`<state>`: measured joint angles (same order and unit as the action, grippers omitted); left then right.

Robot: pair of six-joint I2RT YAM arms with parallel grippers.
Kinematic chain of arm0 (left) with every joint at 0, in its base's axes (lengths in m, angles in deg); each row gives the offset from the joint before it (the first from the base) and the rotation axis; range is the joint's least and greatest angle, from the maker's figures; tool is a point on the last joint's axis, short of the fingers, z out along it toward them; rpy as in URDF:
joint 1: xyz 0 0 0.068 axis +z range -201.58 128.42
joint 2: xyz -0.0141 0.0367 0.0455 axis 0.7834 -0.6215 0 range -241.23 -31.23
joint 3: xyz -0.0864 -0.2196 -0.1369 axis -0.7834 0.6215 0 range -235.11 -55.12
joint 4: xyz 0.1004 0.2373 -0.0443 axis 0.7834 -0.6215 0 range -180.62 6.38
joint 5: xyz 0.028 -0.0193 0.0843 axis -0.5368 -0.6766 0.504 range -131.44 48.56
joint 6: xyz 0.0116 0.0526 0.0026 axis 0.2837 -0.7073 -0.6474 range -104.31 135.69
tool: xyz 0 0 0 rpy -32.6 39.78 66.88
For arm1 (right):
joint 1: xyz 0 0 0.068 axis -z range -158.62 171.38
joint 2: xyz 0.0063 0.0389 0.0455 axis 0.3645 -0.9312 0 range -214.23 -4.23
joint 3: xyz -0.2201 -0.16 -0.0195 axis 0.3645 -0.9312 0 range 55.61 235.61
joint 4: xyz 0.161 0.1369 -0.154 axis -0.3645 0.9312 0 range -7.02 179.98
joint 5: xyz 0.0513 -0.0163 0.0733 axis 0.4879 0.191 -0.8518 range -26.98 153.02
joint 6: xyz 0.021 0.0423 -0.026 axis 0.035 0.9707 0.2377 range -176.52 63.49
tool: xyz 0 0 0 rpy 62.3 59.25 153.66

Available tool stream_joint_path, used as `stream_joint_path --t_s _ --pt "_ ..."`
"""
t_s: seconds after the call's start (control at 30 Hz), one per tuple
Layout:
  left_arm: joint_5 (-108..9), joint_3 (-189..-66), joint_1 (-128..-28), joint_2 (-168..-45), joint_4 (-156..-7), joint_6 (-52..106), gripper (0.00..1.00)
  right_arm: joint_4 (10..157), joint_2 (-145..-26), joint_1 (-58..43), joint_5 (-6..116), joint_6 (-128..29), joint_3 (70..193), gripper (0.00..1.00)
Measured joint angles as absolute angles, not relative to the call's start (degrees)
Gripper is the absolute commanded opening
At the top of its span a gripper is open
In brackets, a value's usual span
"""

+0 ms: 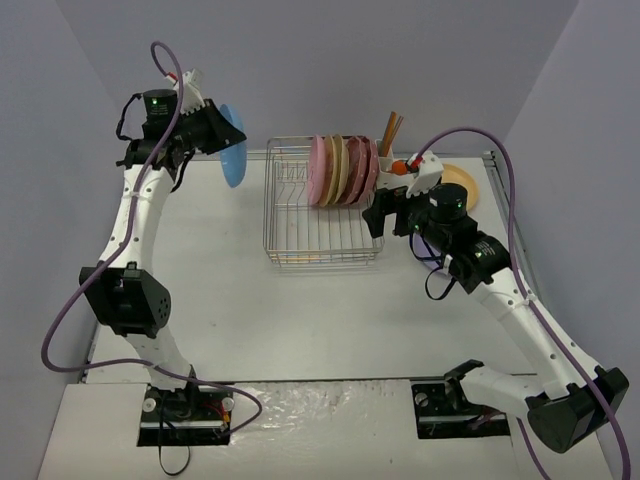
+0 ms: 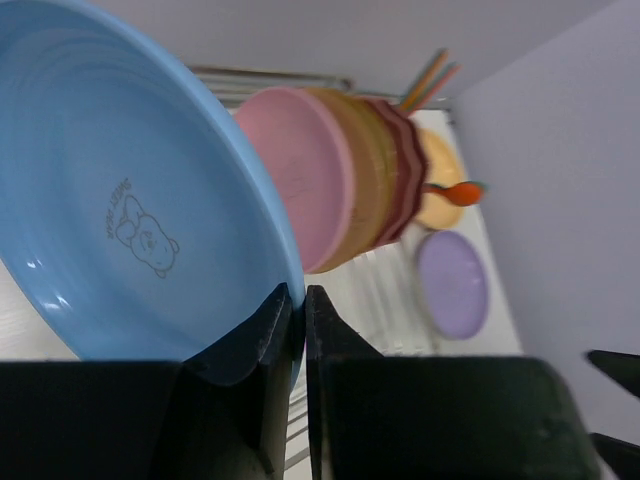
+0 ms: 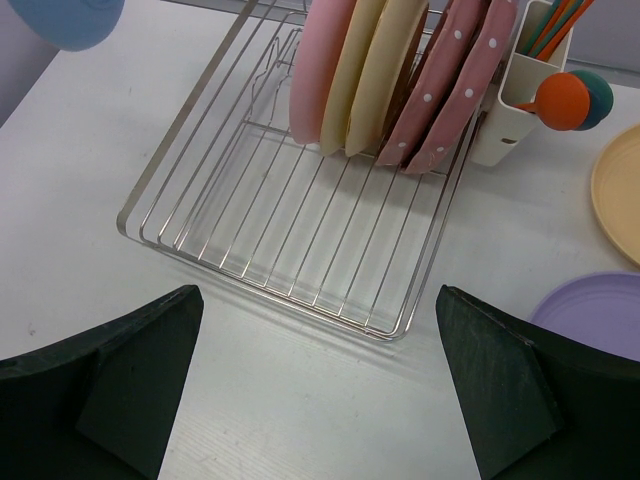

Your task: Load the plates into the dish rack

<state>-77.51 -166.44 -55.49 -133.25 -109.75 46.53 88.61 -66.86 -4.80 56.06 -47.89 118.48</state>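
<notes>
My left gripper (image 1: 222,132) (image 2: 300,296) is shut on the rim of a blue plate (image 1: 233,150) (image 2: 120,200) and holds it in the air, up and to the left of the dish rack (image 1: 300,232) (image 3: 285,245). A pink plate (image 3: 325,60), two beige plates (image 3: 385,70) and two dark-pink dotted plates (image 3: 455,80) stand upright at the rack's far end. An orange-yellow plate (image 1: 463,186) (image 3: 620,195) and a lavender plate (image 3: 598,312) (image 2: 452,282) lie flat on the table to the right of the rack. My right gripper (image 1: 388,218) (image 3: 320,330) hangs open and empty above the rack's near right corner.
A white utensil cup (image 3: 515,90) (image 1: 388,160) on the rack's right side holds sticks and an orange spoon (image 3: 560,100). The near half of the rack has bare wires. Grey walls close in the table on the left, back and right.
</notes>
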Motion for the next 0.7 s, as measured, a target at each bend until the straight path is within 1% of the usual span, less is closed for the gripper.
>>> stream_joint_path --t_s 0.2,0.37,0.53,0.7 --pt "-82.0 -166.0 -62.5 -135.0 -95.4 61.7 0.0 88.6 -66.4 -4.8 56.1 -47.7 118.5 1.0" --pt "-84.9 -170.2 -66.7 -143.2 -87.4 68.4 0.0 88.6 -65.8 -4.8 56.1 -47.7 118.5 1.0" --pt "-86.4 -173.9 -67.5 -150.8 -86.3 69.8 0.0 88.6 -64.9 -4.8 56.2 -47.7 118.3 1.0" --pt "-87.7 -175.5 -67.0 -154.8 -87.1 69.7 0.0 88.6 -63.5 -4.8 56.8 -47.7 117.6 1.0"
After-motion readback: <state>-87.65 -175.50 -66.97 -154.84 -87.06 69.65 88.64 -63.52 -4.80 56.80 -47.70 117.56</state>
